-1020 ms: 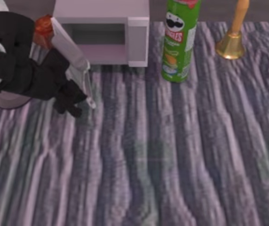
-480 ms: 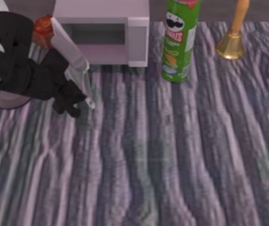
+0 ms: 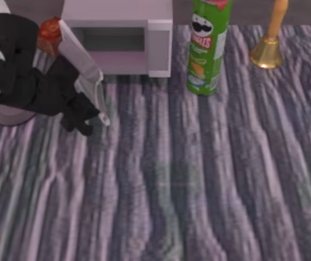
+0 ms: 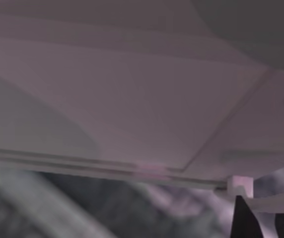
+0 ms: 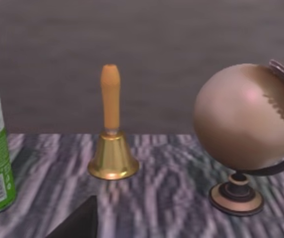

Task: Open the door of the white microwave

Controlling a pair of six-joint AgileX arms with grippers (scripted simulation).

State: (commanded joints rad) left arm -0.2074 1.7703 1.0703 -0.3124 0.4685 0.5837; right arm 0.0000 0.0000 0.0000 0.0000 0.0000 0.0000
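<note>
The white microwave (image 3: 117, 11) stands at the back of the table, left of centre, with its dark cavity exposed. Its door (image 3: 79, 54) is swung out to the left and stands edge-on, running from the hinge toward the table's front. My left gripper (image 3: 90, 111) is at the door's free end, shut on its edge. In the left wrist view the door panel (image 4: 132, 99) fills the frame, and a white strip passes between the dark fingertips (image 4: 244, 218). My right gripper (image 5: 80, 223) shows only as a dark tip, away from the microwave.
A green Pringles can (image 3: 207, 49) stands just right of the microwave, and a brass bell (image 3: 267, 49) with an orange handle is farther right. A red object (image 3: 49, 32) sits behind the open door. A brown globe (image 5: 246, 119) stands beside the bell in the right wrist view.
The left gripper and the door's free end have crept very slightly to the left. Nothing else has moved.
</note>
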